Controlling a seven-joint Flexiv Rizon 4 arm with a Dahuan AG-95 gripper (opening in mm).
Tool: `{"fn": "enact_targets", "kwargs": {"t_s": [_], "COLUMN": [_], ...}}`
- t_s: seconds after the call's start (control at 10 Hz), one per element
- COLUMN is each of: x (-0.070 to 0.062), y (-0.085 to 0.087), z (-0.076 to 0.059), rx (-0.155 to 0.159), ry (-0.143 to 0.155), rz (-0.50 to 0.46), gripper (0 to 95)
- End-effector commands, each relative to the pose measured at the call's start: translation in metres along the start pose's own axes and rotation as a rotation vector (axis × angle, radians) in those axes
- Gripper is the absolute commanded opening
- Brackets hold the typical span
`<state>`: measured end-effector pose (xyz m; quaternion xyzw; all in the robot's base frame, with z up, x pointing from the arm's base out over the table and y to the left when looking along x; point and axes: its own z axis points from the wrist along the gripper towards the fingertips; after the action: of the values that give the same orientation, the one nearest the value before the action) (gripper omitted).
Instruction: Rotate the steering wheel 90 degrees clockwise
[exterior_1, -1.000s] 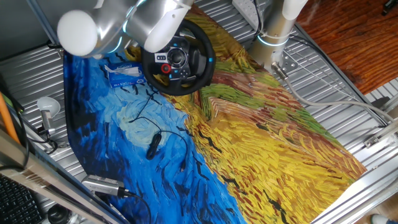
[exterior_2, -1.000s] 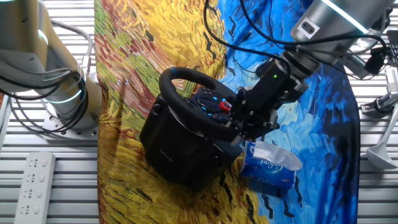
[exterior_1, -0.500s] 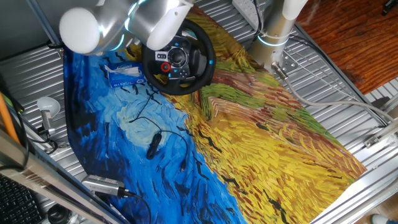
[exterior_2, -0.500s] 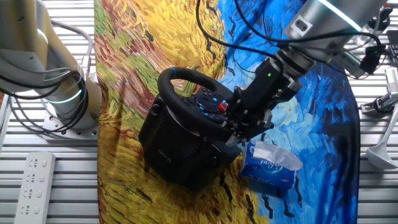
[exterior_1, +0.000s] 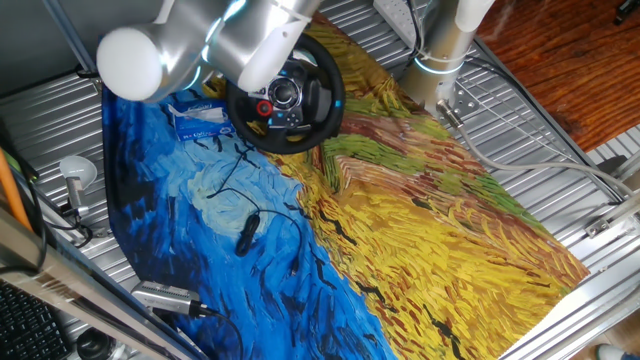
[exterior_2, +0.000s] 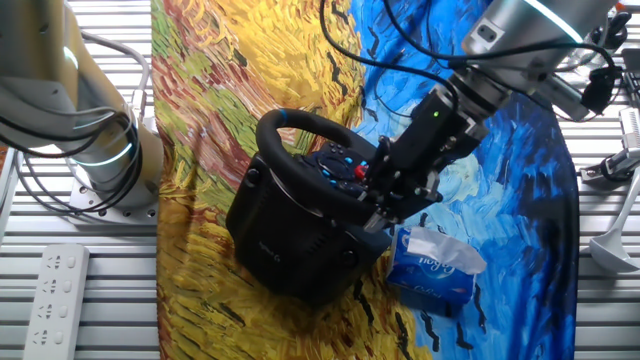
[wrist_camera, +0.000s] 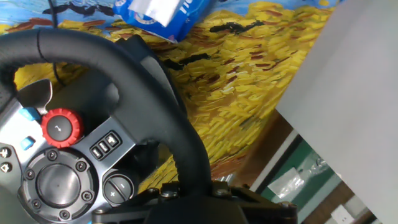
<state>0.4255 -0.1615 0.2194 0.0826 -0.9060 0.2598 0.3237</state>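
Observation:
The black steering wheel (exterior_1: 325, 100) stands on its base on the painted cloth, with a red knob (wrist_camera: 61, 126) and small buttons on its hub. In the other fixed view its rim (exterior_2: 292, 122) faces up and to the right. My gripper (exterior_2: 385, 205) is at the rim's lower right side, next to the red knob. In the hand view the thick rim (wrist_camera: 149, 87) runs down between my fingers, and the gripper (wrist_camera: 193, 194) is shut on it. In one fixed view my arm hides the gripper.
A blue tissue pack (exterior_2: 432, 265) lies just beside the wheel base under my gripper; it also shows in one fixed view (exterior_1: 200, 118). A small black cabled device (exterior_1: 245, 235) lies on the blue cloth. The arm's base (exterior_2: 95, 150) stands to the left, with a power strip (exterior_2: 55, 295) near it.
My gripper and forearm have shifted slightly up and left while holding the rim. The wheel's position looks nearly the same.

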Motion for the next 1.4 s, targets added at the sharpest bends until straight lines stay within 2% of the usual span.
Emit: {"fn": "enact_targets", "kwargs": {"t_s": [0.1,0.4,0.8,1.0,1.1,1.3,1.4], "x": [0.0018,0.0043,0.0077,0.0081,0.0073,0.0079,0.0099], "y": [-0.0008,-0.0007,-0.0008,-0.0014,-0.0013,-0.0027,-0.0050], "z": [-0.0028,-0.0018,-0.0011,-0.0005,0.0002,0.0025,0.0030], "rx": [0.019,0.031,0.052,0.127,0.144,0.126,0.098], "ry": [0.023,0.055,0.068,0.096,0.103,0.094,0.081], "rz": [0.060,0.170,0.271,0.361,0.371,0.360,0.347], "gripper": [0.0,0.0,0.0,0.0,0.0,0.0,0.0]}}
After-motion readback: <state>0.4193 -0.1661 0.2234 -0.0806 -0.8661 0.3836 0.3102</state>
